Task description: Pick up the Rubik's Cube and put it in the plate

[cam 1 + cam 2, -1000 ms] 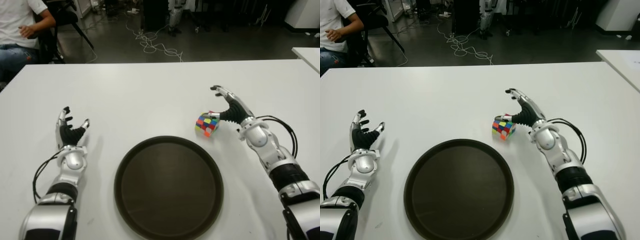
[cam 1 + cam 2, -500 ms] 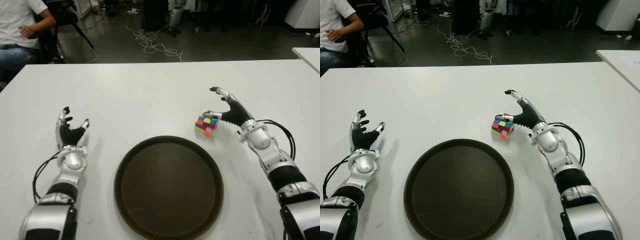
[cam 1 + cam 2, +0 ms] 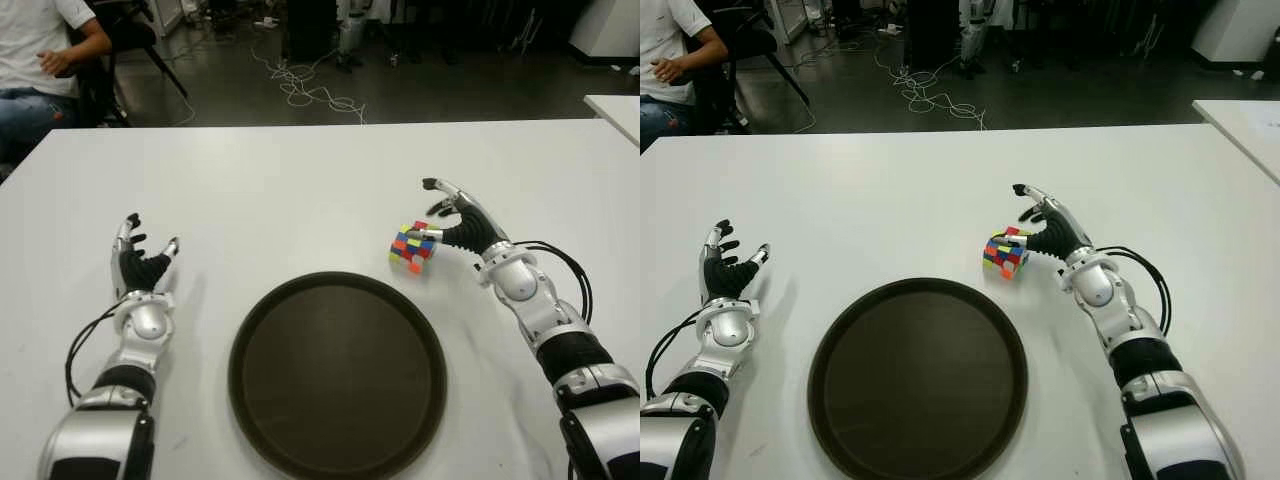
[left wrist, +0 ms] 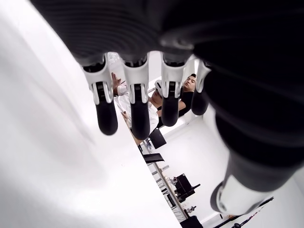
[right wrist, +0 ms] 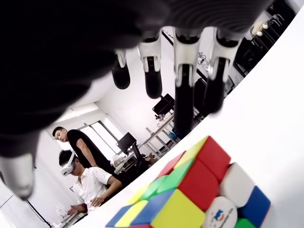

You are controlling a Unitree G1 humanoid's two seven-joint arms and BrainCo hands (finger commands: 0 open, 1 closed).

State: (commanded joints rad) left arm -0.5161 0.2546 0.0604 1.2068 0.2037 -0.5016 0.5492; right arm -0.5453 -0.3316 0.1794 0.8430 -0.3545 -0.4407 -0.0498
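the multicoloured scrambled rubik's cube (image 3: 412, 247) sits on the white table (image 3: 300, 180) at about 1 o'clock from the round dark brown plate (image 3: 337, 374), just off its rim. the right hand (image 3: 455, 220) reaches in from the cube's 3 o'clock side, fingers arched beyond its far side and thumb beside it, not yet closed on it. the left hand (image 3: 138, 262) shows at the plate's 9 o'clock, palm facing inward, fingers loosely spread and holding nothing.

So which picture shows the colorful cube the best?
The right wrist view: the Rubik's Cube fills the foreground, its stickers clear, below the right robot hand's open fingers. Both eye views show it small on the table beside the plate. The left wrist view misses it.
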